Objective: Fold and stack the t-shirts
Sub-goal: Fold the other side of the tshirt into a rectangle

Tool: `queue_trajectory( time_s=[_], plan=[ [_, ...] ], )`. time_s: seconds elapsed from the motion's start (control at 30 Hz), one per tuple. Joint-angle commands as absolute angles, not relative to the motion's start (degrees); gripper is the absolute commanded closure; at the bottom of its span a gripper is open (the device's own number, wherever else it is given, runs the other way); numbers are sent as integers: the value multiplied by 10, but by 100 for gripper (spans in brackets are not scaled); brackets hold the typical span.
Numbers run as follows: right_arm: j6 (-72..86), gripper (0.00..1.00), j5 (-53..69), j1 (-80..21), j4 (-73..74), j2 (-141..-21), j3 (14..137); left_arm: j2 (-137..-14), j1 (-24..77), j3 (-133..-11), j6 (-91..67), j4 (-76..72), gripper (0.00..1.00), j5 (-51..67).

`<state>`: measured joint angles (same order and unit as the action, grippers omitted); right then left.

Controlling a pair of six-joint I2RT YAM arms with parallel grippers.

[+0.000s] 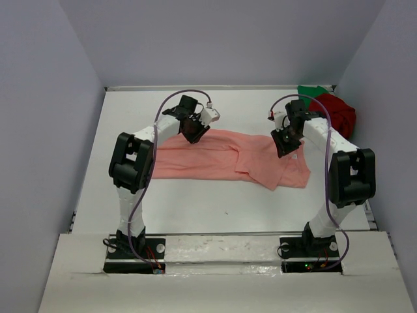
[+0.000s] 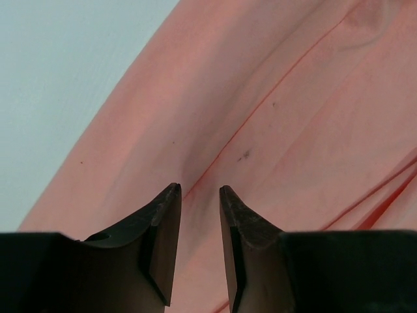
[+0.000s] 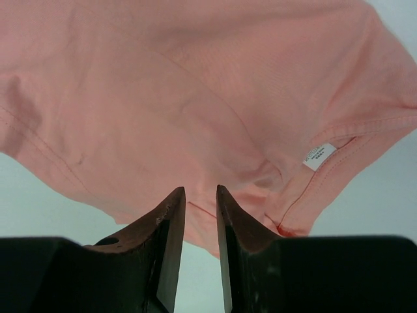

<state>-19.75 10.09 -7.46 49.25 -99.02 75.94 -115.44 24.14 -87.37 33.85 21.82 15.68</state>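
Black fingers of the left gripper stand narrowly apart over the salmon-pink shirt, nothing between them. The right gripper shows a similar slit near that shirt's collar, a pinch impossible to confirm. That shirt lies across the middle of the table as a long band, apparently part-folded. The dark red shirt and green shirt sit heaped in the far right corner, unfolded; nothing is stacked. Both arms reach forward, elbows high, wrists tipped down.
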Motion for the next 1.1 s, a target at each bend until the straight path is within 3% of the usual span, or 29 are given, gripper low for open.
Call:
queue_trajectory(
  time_s=[0.0, 0.7, 0.9, 0.97, 1.07],
  plan=[
    [-205, 69, 115, -71, 485, -980, 762, -1159, 250, -890, 348, 200, 60, 140],
    [-210, 70, 120, -71, 495, -1002, 770, -1206, 267, -924, 358, 212, 60, 124],
    [-210, 75, 122, -71, 498, -1006, 773, -1204, 270, -926, 359, 214, 77, 122],
    [-211, 76, 123, -71, 501, -1009, 775, -1201, 272, -925, 358, 216, 90, 120],
    [-211, 78, 124, -71, 503, -1012, 777, -1198, 273, -925, 359, 218, 100, 117]
  ],
)
